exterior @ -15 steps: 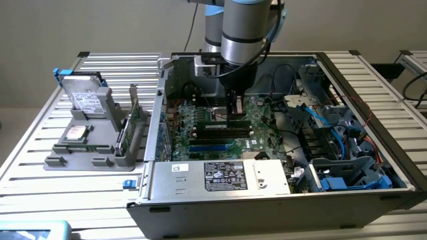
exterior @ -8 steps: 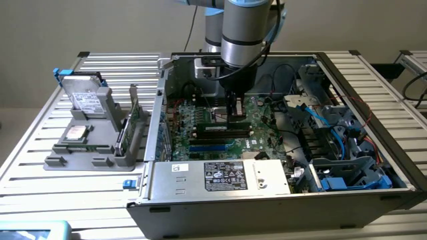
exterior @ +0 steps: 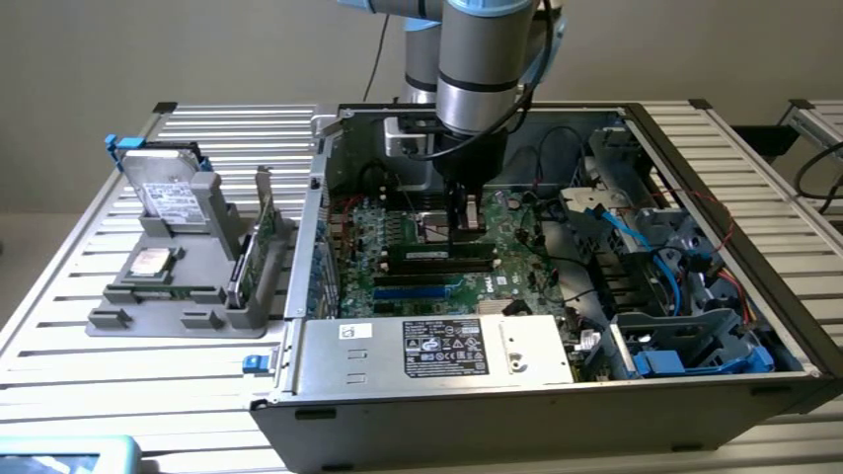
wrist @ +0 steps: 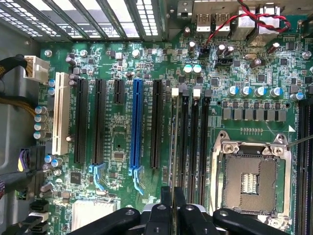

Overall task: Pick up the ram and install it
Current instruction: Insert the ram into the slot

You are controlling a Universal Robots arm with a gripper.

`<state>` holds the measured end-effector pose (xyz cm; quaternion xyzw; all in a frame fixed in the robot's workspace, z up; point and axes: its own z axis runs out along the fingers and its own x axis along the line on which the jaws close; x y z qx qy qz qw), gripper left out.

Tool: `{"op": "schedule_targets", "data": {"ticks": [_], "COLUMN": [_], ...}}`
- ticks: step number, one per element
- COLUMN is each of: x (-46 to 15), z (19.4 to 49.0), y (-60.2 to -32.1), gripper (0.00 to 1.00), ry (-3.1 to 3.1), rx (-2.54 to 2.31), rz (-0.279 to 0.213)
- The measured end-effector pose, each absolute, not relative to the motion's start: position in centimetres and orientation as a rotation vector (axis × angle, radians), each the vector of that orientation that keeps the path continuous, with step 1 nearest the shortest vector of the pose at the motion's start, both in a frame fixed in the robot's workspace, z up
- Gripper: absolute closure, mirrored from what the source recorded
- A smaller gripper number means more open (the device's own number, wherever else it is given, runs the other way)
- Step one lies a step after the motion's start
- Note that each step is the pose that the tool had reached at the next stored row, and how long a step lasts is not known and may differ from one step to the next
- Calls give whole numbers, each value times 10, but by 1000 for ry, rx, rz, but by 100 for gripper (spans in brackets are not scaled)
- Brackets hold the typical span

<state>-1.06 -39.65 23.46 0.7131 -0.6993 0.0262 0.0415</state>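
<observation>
The ram [exterior: 441, 256] is a thin green stick with a pale label, standing on edge in a black memory slot of the motherboard [exterior: 395, 296] inside the open computer case. My gripper [exterior: 461, 235] reaches straight down onto its top edge. In the wrist view the ram [wrist: 174, 142] appears edge-on as a thin line running along the slot beside the other black memory slots [wrist: 194, 142]. My gripper [wrist: 172, 198] has its two black fingers [wrist: 166, 198] pressed close on either side of that edge, shut on the ram.
A silver power supply [exterior: 435, 346] lies at the near side of the case, with blue cables [exterior: 658, 267] at the exterior view's right. A grey fixture [exterior: 172, 296] outside the case holds a silver drive [exterior: 172, 193] and a bracketed green card [exterior: 257, 242]. The CPU socket [wrist: 252, 181] lies beside the slots.
</observation>
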Motion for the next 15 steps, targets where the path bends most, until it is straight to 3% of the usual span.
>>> {"op": "schedule_targets", "data": {"ticks": [15], "x": [-10], "z": [233], "y": [-396], "gripper": [86], "ry": [-2140], "rx": [2188], "rz": [72]}}
